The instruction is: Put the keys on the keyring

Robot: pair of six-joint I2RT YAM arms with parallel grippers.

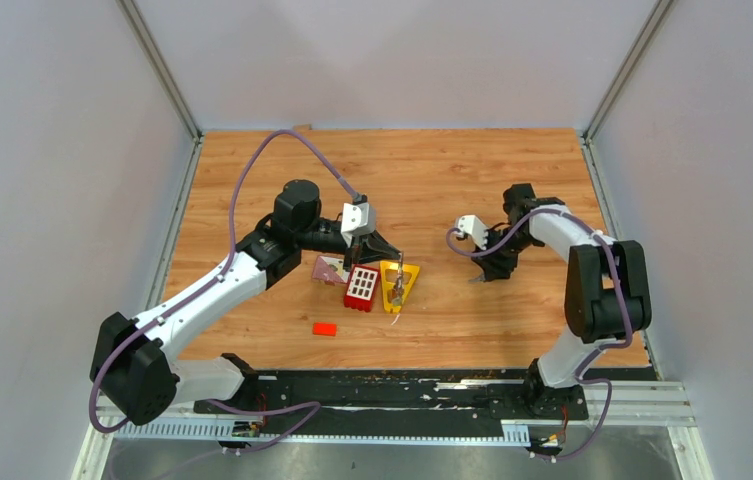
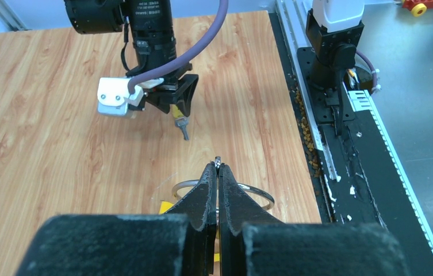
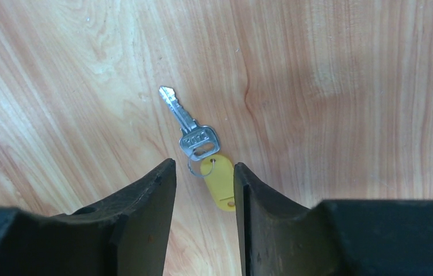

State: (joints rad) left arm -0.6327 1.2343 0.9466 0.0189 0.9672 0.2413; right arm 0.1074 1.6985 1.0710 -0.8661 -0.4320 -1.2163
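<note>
My left gripper (image 2: 218, 167) is shut on the keyring (image 2: 258, 191), a thin silver wire ring that sticks out on both sides of the closed fingers. In the top view it (image 1: 384, 250) hovers well above the yellow frame. A silver key (image 3: 194, 129) with a yellow plastic tag (image 3: 218, 183) lies on the wood. My right gripper (image 3: 204, 167) stands open over it, the tag between the fingers and touching neither. The left wrist view shows the right gripper (image 2: 175, 106) across the table, the key (image 2: 183, 129) below its tips.
A yellow triangular frame (image 1: 399, 283), a red block with white squares (image 1: 361, 287) and a pink triangular piece (image 1: 329, 268) lie under the left gripper. A small red block (image 1: 325, 328) sits nearer the front. A black rail (image 1: 402, 385) runs along the near edge.
</note>
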